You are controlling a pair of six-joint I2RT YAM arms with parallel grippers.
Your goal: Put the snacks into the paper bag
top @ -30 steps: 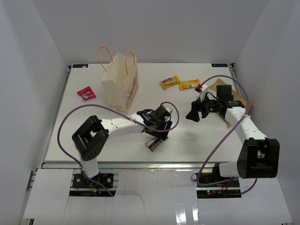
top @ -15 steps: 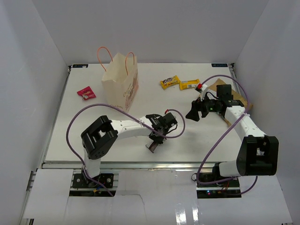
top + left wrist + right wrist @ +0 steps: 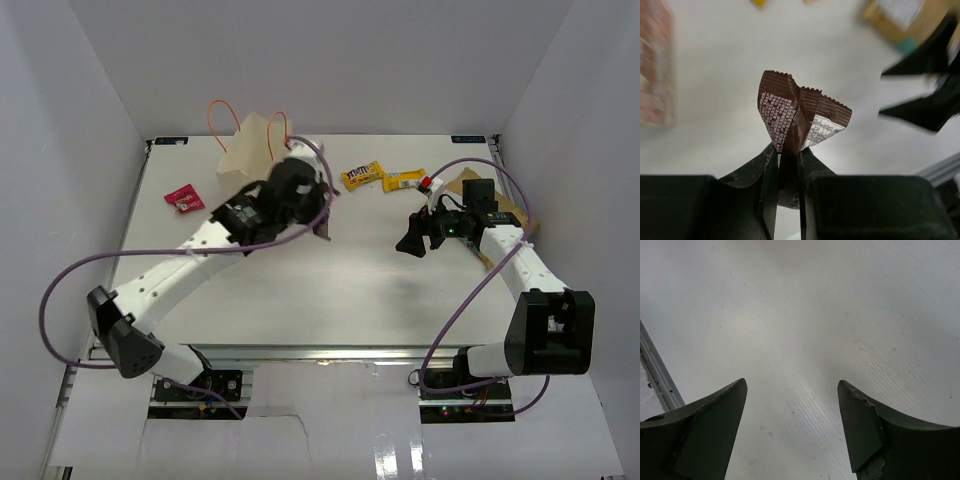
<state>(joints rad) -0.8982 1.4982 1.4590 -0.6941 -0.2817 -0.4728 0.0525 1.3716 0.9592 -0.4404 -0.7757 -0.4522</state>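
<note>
My left gripper [image 3: 788,156] pinches the brown-and-white snack bar [image 3: 796,112] near the paper bag [image 3: 245,160]; my right gripper [image 3: 791,387] is spread wide.

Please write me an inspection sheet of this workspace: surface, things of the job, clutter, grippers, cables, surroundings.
Surface: white table, no spill seen.
Job's things: paper bag upright at the far left, partly hidden by the left arm; pink-red packet lying left of it; yellow M&M's packet and another yellow packet lying side by side at the far middle; tan-brown pouch partly behind the right arm.
Clutter: none seen.
Grippers: left gripper shut on brown wrapped bar, beside the bag; right gripper open, empty.
Cables: purple cables loop along both arms.
Surroundings: white walls on three sides.
</note>
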